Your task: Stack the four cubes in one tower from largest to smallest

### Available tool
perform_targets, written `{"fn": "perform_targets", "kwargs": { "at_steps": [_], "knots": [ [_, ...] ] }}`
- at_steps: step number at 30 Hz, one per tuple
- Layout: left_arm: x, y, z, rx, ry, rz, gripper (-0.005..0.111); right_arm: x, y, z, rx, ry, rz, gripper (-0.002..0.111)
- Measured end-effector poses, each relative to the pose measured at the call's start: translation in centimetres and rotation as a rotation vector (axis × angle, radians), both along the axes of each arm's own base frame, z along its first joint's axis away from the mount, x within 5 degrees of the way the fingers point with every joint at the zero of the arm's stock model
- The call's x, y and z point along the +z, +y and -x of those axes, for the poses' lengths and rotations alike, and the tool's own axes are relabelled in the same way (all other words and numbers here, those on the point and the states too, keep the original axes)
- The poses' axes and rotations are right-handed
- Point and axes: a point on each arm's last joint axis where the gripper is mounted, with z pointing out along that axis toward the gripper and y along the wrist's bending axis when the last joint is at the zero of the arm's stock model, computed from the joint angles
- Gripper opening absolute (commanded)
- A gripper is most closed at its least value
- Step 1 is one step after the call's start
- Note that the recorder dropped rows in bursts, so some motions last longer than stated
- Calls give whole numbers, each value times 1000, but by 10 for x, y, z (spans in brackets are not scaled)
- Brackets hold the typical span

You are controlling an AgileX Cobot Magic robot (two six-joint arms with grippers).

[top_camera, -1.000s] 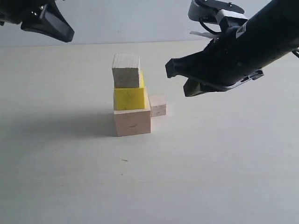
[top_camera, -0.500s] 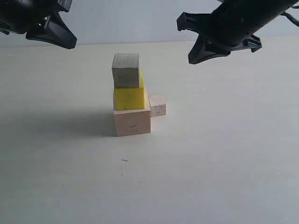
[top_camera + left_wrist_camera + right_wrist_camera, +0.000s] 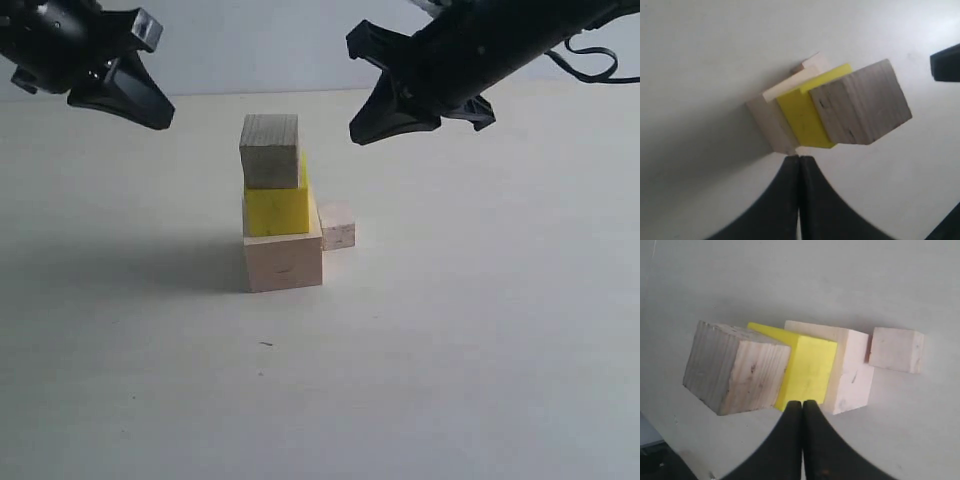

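Showing smallest cube (image 3: 896,350) whole: right wrist; left, maybe sliver.

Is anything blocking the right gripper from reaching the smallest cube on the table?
Nothing visible stands between the right gripper and the smallest cube. It sits close beside the large cube, leaving little finger room there.

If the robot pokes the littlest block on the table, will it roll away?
Probably not: the smallest cube has flat faces, so it should slide, not roll. It looks like stiff wood, likely light. The largest cube beside it could block it.
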Motion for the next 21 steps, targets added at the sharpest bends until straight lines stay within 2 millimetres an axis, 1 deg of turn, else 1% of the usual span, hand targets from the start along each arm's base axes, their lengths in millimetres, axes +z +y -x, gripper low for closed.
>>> {"fn": "perform_targets", "kwargs": {
  "at_steps": [4, 6, 10, 14, 16, 21],
  "knots": [
    [-17, -3, -4, -20, 86, 0, 0, 0, 4, -7, 57, -7, -7, 0],
    [-21, -5, -5, -20, 99, 14, 0, 0, 6, -11, 79, -19, -8, 0],
    [-19, -6, -8, -1, 76, 44, 0, -3, 8, -14, 100, -18, -10, 0],
    [-16, -7, -8, -12, 50, 54, 0, -13, 11, -17, 128, -5, -26, 0],
    [-16, -8, -8, -34, 34, 65, 0, -18, 13, -19, 137, -1, -49, 0],
    [-10, -14, -10, -71, -18, 140, 0, -20, 19, -22, 153, -14, -128, 0]
  ]
}}
